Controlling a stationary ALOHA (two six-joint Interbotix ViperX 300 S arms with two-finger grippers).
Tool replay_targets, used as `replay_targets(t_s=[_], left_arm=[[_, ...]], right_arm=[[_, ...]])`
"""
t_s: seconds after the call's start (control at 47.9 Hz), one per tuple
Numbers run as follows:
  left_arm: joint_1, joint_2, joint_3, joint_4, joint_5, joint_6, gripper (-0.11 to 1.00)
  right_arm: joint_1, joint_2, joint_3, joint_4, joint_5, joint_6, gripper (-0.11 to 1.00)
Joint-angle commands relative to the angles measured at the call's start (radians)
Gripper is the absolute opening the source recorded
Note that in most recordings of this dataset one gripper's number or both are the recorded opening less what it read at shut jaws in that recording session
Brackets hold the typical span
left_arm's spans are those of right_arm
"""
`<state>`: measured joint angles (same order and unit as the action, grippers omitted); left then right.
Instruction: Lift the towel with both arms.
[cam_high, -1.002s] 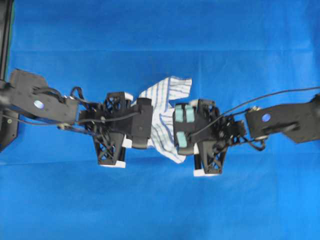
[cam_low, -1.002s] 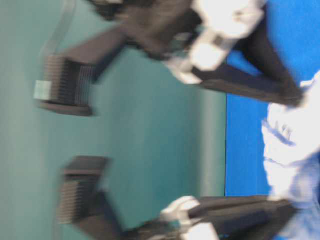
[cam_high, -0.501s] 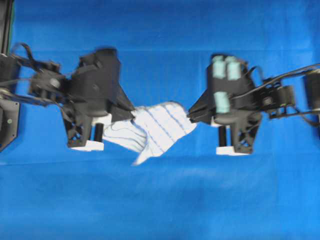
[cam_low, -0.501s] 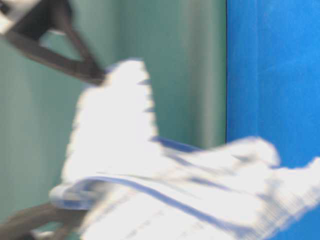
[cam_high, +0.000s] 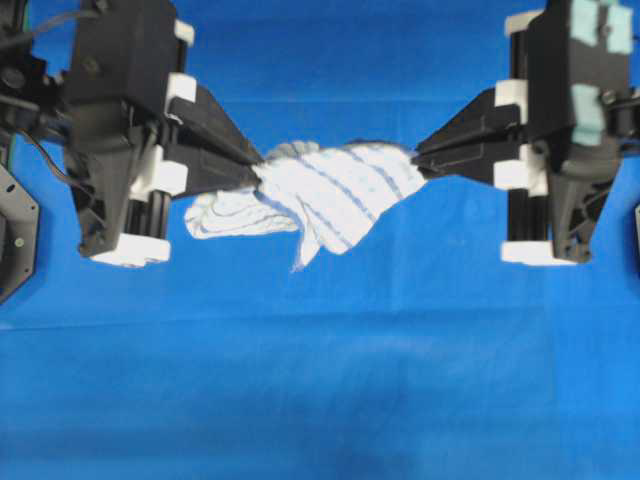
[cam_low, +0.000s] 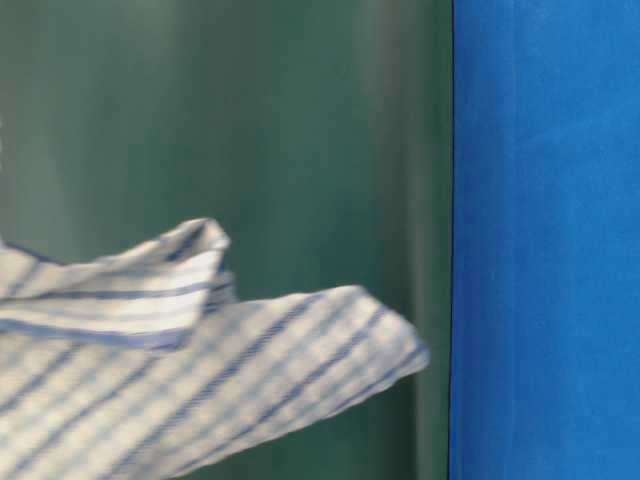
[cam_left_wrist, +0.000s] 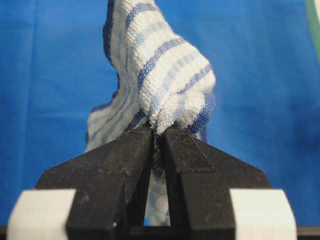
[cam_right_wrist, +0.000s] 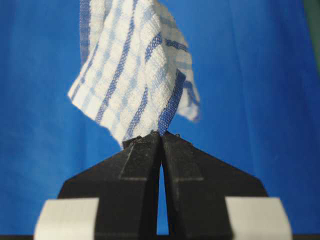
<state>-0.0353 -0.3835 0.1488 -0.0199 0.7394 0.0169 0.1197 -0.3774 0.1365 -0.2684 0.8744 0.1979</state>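
Towel is up off the blue cloth surface, strung btwn both grippers and sagging w/ one corner hanging loose. Left gripper fingers pinched tight on a bunched fold of it at the tips; right gripper fingers closed narrow, nipping the opposite edge.

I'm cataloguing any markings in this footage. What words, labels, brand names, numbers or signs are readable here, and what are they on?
None: no view shows any readable text.
The towel carries only a woven blue and grey check, no label or tag in sight.
The left gripper and right gripper, each with jaws shut on the towel, bear plain black and white parts.
The pale teal patches are blank.
The blue cloth surface is unmarked.
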Motion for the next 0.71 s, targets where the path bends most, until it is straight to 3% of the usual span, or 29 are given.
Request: replay_targets(t_s=[0.0, 0.459, 0.689], left_arm=[[0.006, -0.012, -0.067, 0.003, 0.017, -0.002, 0.05], [0.011, -0.017, -0.080, 0.006, 0.023, 0.005, 0.05], [0.011, -0.017, -0.080, 0.006, 0.015, 0.095, 0.05]], right_arm=[[0.002, -0.017, -0.052, -0.005, 0.008, -0.015, 0.01], [0.003, -0.014, -0.067, -0.005, 0.011, -0.032, 0.01], [0.000, -0.018, -0.067, -0.005, 0.009, -0.034, 0.01]])
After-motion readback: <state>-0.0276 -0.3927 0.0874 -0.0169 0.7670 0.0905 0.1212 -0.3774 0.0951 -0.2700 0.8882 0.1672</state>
